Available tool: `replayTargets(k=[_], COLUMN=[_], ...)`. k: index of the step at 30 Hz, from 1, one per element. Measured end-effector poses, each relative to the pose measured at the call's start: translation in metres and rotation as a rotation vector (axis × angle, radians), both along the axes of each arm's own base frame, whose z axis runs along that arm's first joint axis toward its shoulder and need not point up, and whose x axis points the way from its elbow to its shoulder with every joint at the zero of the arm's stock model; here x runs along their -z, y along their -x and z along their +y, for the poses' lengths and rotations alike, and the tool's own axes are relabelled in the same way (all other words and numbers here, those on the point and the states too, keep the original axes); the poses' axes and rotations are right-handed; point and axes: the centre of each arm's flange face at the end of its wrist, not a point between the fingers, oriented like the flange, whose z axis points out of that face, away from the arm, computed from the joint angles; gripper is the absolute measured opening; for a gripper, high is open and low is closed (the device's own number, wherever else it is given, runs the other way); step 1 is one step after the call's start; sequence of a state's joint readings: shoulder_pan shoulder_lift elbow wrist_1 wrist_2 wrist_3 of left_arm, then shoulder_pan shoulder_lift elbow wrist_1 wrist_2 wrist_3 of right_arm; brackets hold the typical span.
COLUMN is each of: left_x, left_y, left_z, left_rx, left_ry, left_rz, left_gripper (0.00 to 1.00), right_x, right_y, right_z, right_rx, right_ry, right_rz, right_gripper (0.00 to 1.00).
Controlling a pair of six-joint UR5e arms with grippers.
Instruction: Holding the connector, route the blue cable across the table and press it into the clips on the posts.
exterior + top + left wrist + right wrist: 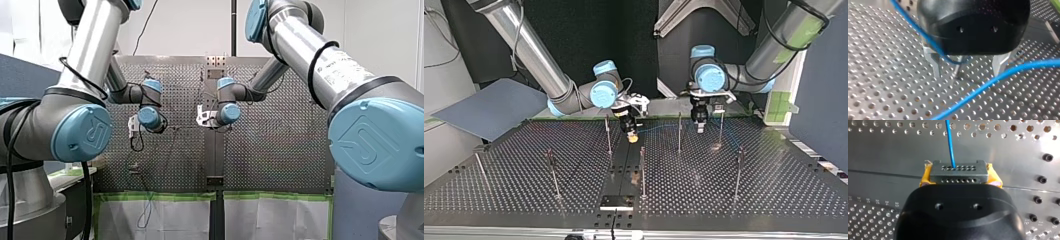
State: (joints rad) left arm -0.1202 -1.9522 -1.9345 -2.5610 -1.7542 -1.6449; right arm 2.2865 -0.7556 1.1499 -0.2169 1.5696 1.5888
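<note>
The robot's right pincer (960, 175) is squeezed shut on the grey connector (958, 170) — yellow pads hug both of its sides. The blue cable (950, 142) comes out of a hole in the connector and runs off over the holey tabletop (873, 225). The left pincer (965, 65) is wide open and grips nothing — the cable just passes close by its metal fingers (932, 61). Only the top view shows the thin posts (679, 132) standing up, and the cable hanging between the two pincers.
</note>
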Motion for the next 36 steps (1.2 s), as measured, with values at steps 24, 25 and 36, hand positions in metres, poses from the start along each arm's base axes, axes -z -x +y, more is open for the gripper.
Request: replayTargets(k=[24, 25, 36], left_x=[-0.003, -0.002, -0.018], left_y=[0.114, 0.116, 0.118], left_z=[-0.051, -0.054, -0.101], left_rx=[0.085, 0.094, 0.220], left_ry=[0.049, 0.056, 0.142], left_rz=[-0.007, -0.009, -0.020], left_gripper=[1.00, 1.00, 1.00], right_x=[0.000, 0.000, 0.000], right_y=[0.001, 0.002, 0.007], right_z=[-0.002, -0.002, -0.009], right_rx=[0.000, 0.001, 0.012], right_ry=[0.000, 0.000, 0.000], right_rz=[-0.002, -0.002, -0.002], right_gripper=[0.00, 0.00, 0.00])
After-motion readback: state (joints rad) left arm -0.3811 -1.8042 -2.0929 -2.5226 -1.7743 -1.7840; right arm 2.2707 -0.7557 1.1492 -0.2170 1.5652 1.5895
